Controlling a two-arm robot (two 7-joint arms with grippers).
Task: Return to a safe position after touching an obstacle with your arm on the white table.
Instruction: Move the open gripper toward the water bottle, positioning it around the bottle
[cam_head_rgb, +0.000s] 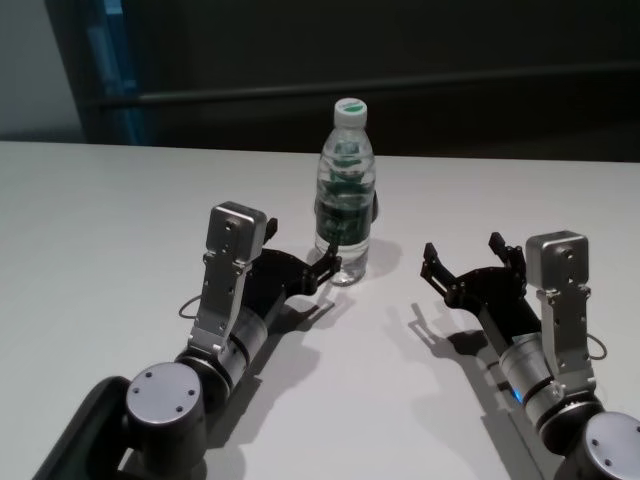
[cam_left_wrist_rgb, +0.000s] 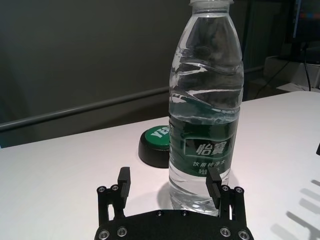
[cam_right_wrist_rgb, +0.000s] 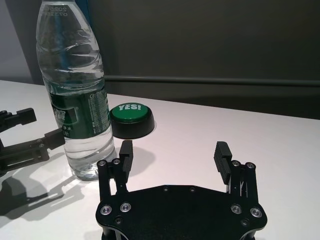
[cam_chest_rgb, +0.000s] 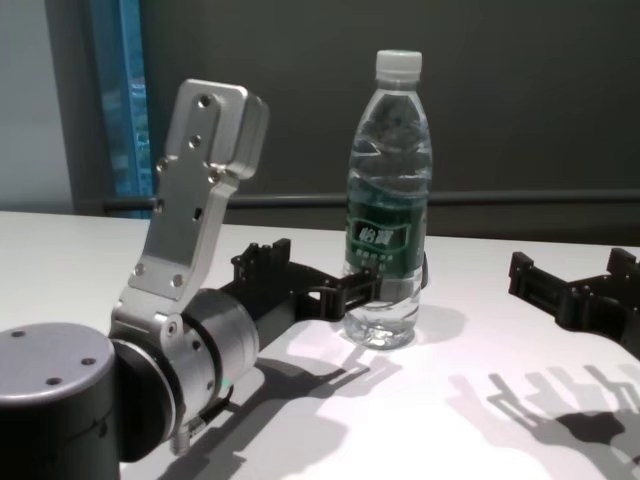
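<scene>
Nearest, the left hand (cam_head_rgb: 300, 268) lies low over the white worktop (cam_head_rgb: 110, 230) with its fingers spread apart and holding nothing. One fingertip (cam_left_wrist_rgb: 214, 183) is at the foot of the water bottle (cam_head_rgb: 346, 190) — touching it or just beside it, I cannot tell which. The bottle stands upright near the middle. The right hand (cam_head_rgb: 470, 262), also spread open, is apart from the bottle on the other side. Behind the bottle sits a green-topped button (cam_right_wrist_rgb: 131, 119).
</scene>
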